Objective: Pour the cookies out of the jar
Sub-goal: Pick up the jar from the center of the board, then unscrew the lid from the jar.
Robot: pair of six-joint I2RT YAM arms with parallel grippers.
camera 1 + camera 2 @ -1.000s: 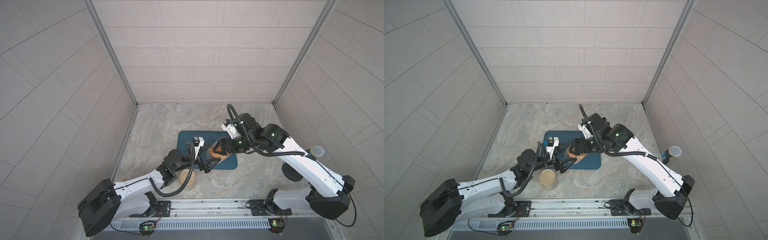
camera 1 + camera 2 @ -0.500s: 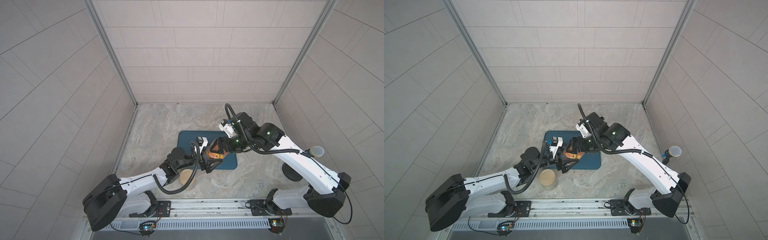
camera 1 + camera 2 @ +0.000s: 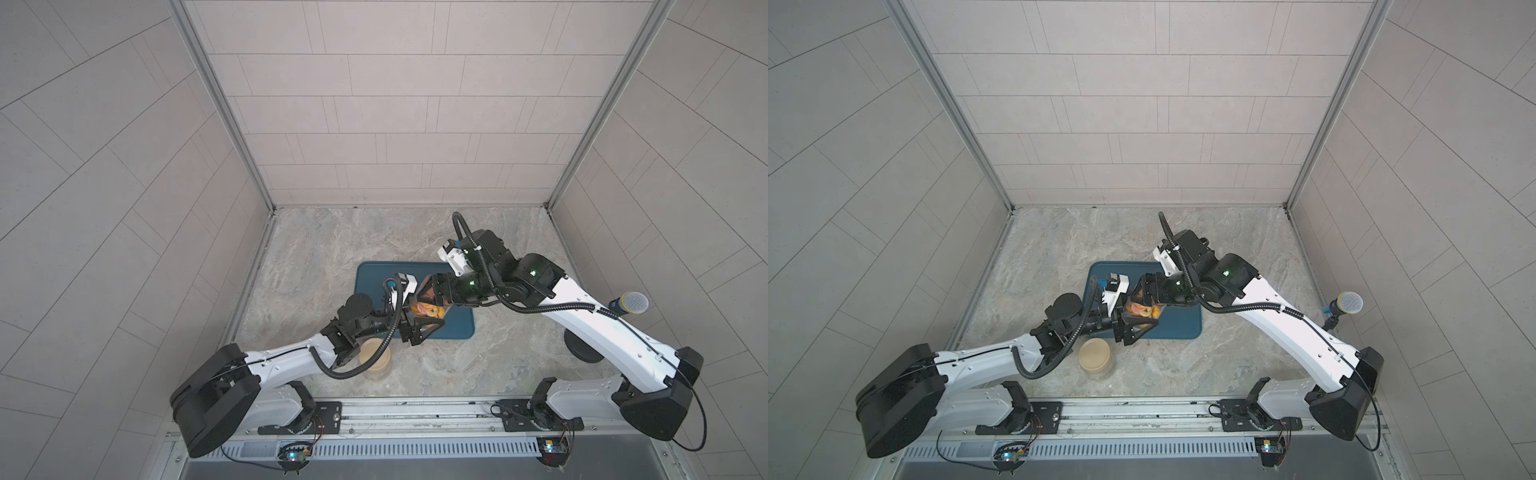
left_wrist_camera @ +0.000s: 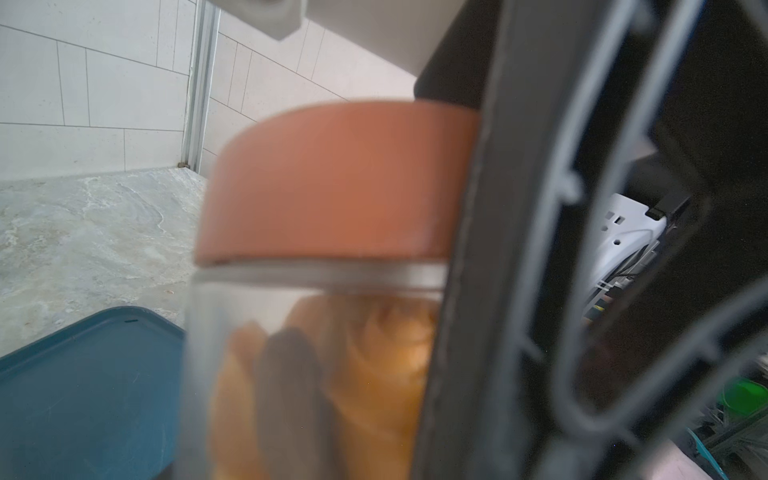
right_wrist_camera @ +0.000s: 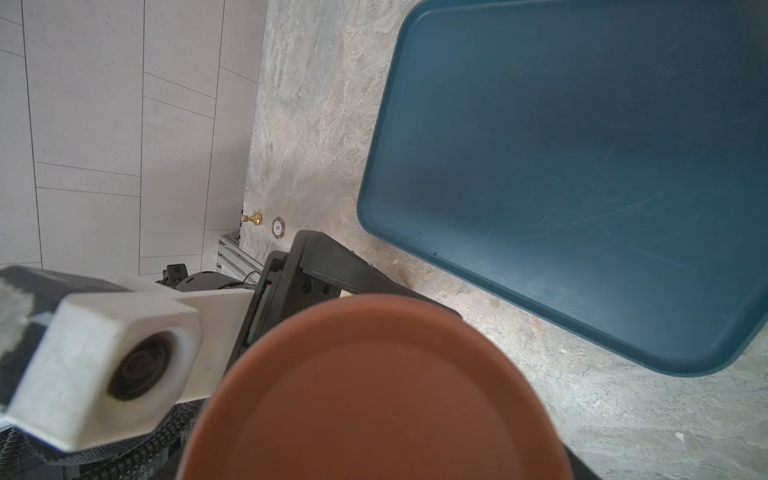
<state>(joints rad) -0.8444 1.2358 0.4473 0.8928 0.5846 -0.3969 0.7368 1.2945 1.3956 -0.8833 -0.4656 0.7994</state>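
Standing at the rail, I see the left arm (image 3: 286,357) reaching in low from the near left corner, and just beside its forearm a second jar (image 3: 376,358) with a beige lid stands upright on the marble table (image 3: 316,249), off the tray. Next along, the left pincer (image 3: 428,312) has its dark fingers (image 4: 457,332) closed in on the clear body of the jar (image 4: 316,374); one presses flat against the side, and the other shows as a dark shape through the plastic. The jar is held up over the near half of the blue tray (image 3: 374,286), not touching it, in both top views. The cookies (image 4: 374,353) sit inside it as a blurred orange-yellow heap, and in a top view (image 3: 1140,309) a few pale swirls show among them; none lie on the tray. The reddish-brown lid (image 4: 340,178) is on the jar, its flat face turned straight at the right wrist camera (image 5: 374,395). The right pincer (image 3: 432,289) comes in from the far right and clamps that lid end between its jaws, meeting the left one tip to tip. Beyond the tray's edge a small brass piece (image 5: 252,218) and a round token (image 5: 279,227) lie on the marble by the wall. Far right, a microphone (image 3: 629,302) stands on its stand beside the right arm (image 3: 602,328).
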